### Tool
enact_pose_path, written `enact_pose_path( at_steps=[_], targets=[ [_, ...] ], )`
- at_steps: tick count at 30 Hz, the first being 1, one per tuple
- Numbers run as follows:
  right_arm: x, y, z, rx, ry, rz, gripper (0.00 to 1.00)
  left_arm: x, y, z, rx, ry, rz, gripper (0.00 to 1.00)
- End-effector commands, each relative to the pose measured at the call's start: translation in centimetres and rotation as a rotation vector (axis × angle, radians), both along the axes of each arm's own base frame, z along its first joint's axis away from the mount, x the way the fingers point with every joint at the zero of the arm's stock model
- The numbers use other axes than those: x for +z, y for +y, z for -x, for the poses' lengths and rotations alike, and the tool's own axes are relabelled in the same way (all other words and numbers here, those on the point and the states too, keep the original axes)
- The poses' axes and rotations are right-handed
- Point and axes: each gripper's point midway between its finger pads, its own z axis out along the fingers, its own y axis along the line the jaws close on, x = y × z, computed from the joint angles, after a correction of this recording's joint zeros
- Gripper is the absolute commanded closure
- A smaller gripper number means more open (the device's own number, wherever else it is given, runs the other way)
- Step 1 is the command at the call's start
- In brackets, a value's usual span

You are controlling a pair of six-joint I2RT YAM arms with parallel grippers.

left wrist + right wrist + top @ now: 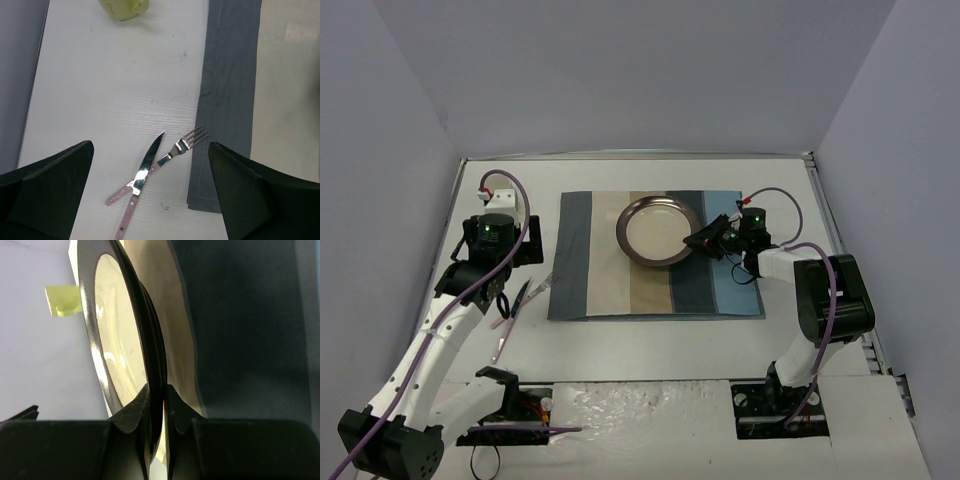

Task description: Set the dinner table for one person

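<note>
Top external, white dinner table [650,345], left hand [508,298] wide, right hand [700,240] gripping plate [655,232].

The plate [659,232] is glossy, its dark rim catching reflections. The knife [142,172] and fork [176,148] are polished metal with pink handles; the placemat [227,100] is matt woven cloth on a white, faintly grained surface [100,90]

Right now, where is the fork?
Left wrist view: the fork lies on the dinner table, left of the placemat with tines at its edge, its handle crossing the knife.
</note>
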Motion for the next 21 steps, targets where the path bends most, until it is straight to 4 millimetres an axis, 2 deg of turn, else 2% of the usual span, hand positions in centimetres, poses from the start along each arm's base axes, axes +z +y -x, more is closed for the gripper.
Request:
enact_pose_path(
  at_steps=[1, 21],
  targets=[
    [6.3, 2.7, -0.6, 0.121, -0.27, -0.088, 1.0, 1.9, 0.4, -0.8, 0.025, -0.082, 0.008, 0.03],
    [2.8, 3.4, -0.1, 0.165, -0.264, -0.077, 1.0, 1.7, 0.3, -0.9, 0.018, -0.075, 0.009, 0.03]
  ],
)
